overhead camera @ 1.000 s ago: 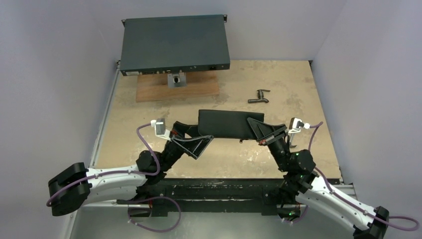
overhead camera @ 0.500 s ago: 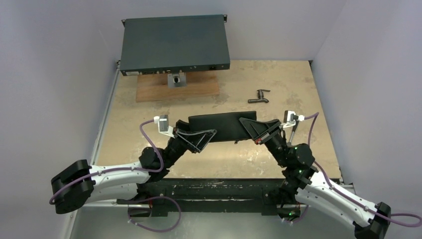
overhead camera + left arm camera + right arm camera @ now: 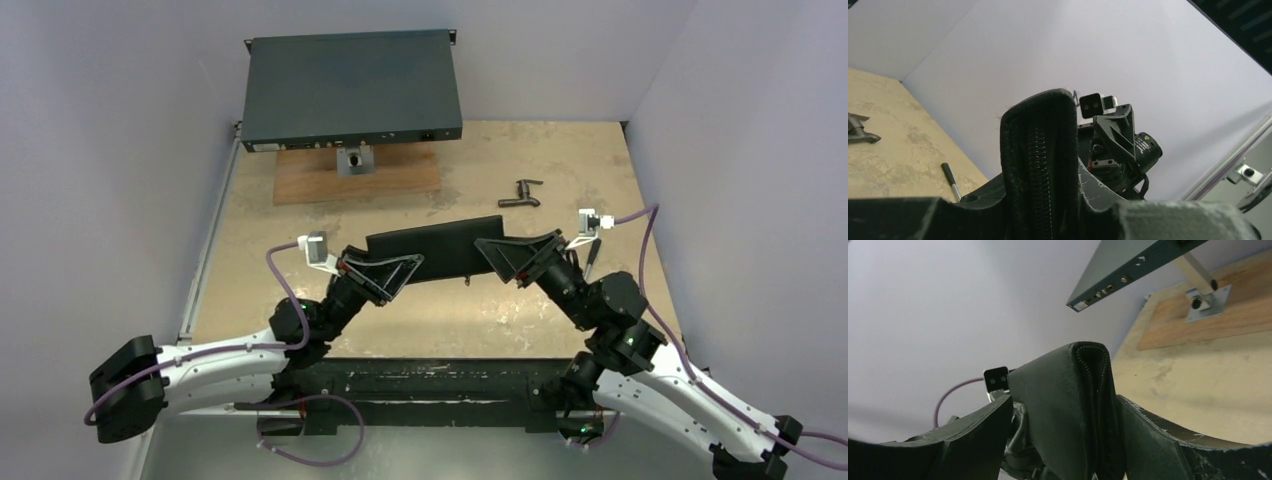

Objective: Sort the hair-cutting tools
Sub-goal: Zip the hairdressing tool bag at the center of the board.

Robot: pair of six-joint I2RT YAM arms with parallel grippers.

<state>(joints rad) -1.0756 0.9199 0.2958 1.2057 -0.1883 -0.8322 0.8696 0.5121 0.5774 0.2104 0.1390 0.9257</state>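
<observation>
Top view has both arms meeting at a long black pouch [image 3: 445,250] held up over the front half of the table [image 3: 300,200], its right end tilted a bit higher. The left claw [image 3: 405,265] is at the pouch's left end and the right claw [image 3: 487,250] at the other.

The wrist cams fill in the rest. The left one looks straight down the zipper edge, with the fingers pinched in tight against the pouch. The right one shows its fingers spread wide around the fat end. Both seem to touch it, and the left one is actually squeezing, but can't tell if the right one is.

The hair-cutting tools themselves don't show in any view, so no telling where they are.

Only the top view shows the layout. A dark T-shaped fitting [image 3: 520,194] sits beyond the pouch. A slim dark stick [image 3: 592,258] lies just beside the right arm. A flat box [image 3: 350,85] on a wooden board [image 3: 400,178] is at the back.

Bare tabletop runs between pouch and board. Walls close in on the left, right and back edges.
</observation>
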